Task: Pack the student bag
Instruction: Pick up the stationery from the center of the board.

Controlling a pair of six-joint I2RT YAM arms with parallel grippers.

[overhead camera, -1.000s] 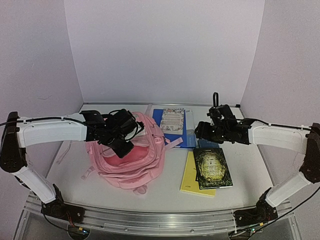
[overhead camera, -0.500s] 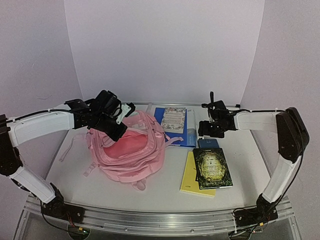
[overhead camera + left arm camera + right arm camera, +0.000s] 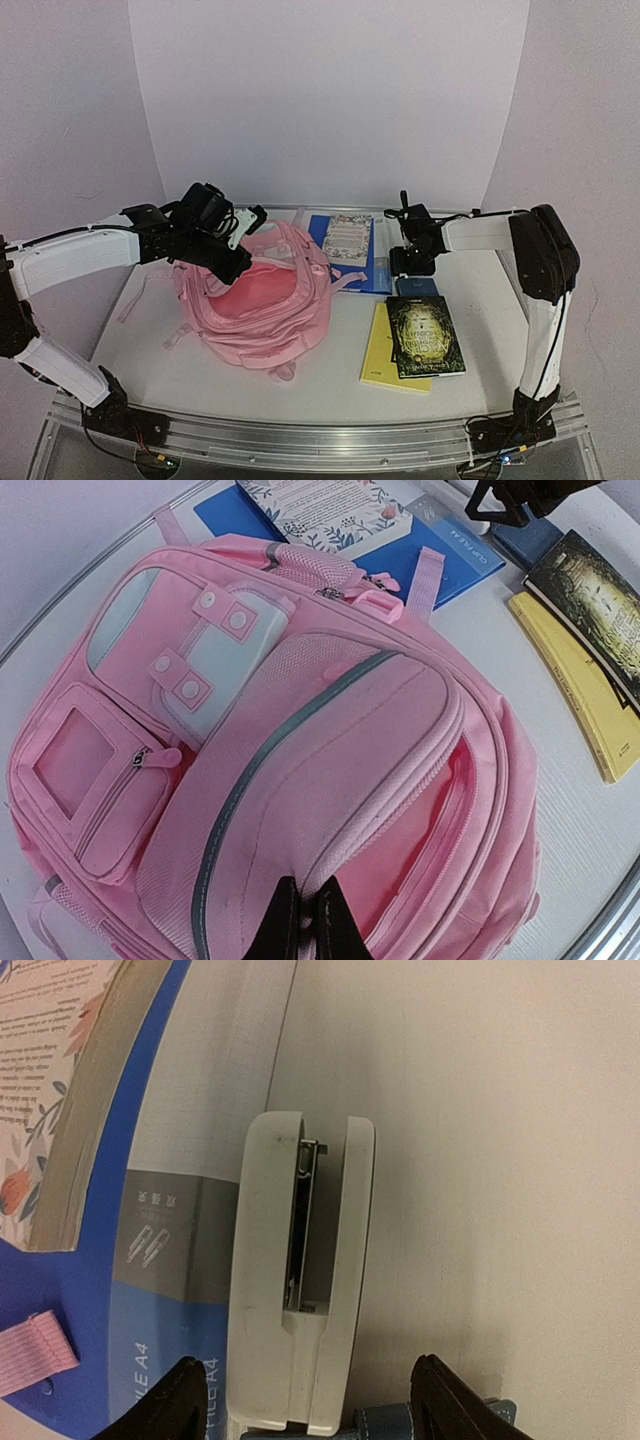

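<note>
The student bag (image 3: pixel 262 305) is a pink backpack lying on the table left of centre, its main compartment gaping open. My left gripper (image 3: pixel 232 266) is shut on the back rim of that opening (image 3: pixel 305 920) and holds the fabric pinched between its fingers. The bag's front pockets and pale patches fill the left wrist view (image 3: pixel 230 680). My right gripper (image 3: pixel 410 262) is open and points down at the back right. Its fingers straddle a white stapler (image 3: pixel 300 1290) without touching it.
A blue clip file folder (image 3: pixel 150 1210) lies beside the stapler with a floral book (image 3: pixel 346 240) on it. A dark book (image 3: pixel 425 335) lies on a yellow notebook (image 3: pixel 383 352) at the front right. A small blue case (image 3: pixel 440 1425) lies near the right fingertips.
My right arm has swung left and folded back, bringing its open gripper down over the stapler. My left gripper has drawn the bag's rim slightly up and back, widening the opening.
</note>
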